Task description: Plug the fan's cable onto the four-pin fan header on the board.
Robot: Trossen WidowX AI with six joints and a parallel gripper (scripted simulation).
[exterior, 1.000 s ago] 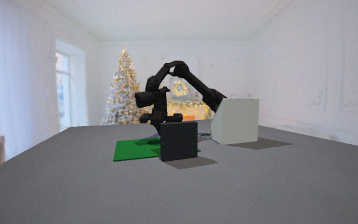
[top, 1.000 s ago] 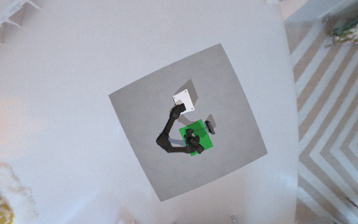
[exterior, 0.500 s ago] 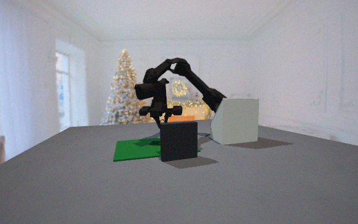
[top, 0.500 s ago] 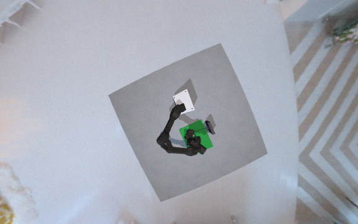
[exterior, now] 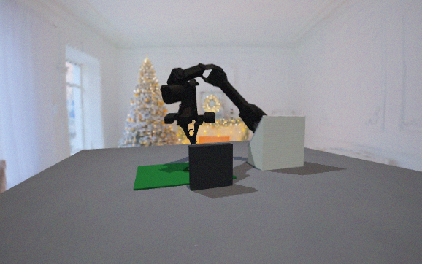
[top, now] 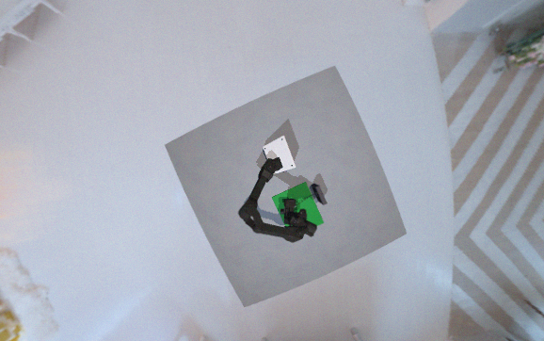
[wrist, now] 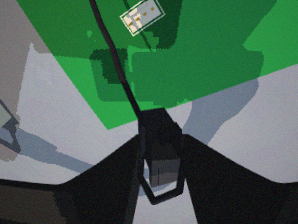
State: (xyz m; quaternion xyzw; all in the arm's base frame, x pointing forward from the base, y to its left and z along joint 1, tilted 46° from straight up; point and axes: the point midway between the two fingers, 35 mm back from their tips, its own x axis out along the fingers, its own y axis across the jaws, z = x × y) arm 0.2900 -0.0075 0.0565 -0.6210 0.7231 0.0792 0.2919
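While the plug (wrist: 161, 135) is clamped between its fingers, the gripper (top: 289, 205) (exterior: 193, 141) (wrist: 162, 140) of a WidowX arm hangs over a green board (top: 311, 207) (exterior: 160, 176) (wrist: 200, 75), right of center from above. Low in the exterior view, a dark upright block (exterior: 211, 167) stands before the board, the fingertips right at its top edge. In the wrist view, the black cable (wrist: 111, 45) runs from the plug at lower center toward the top edge, past the pale header (wrist: 142, 16). A tugging cable or a skewed grip could twist the plug, landing it off the pins. Only the wrist view shows header and plug; the exterior view alone shows the height.
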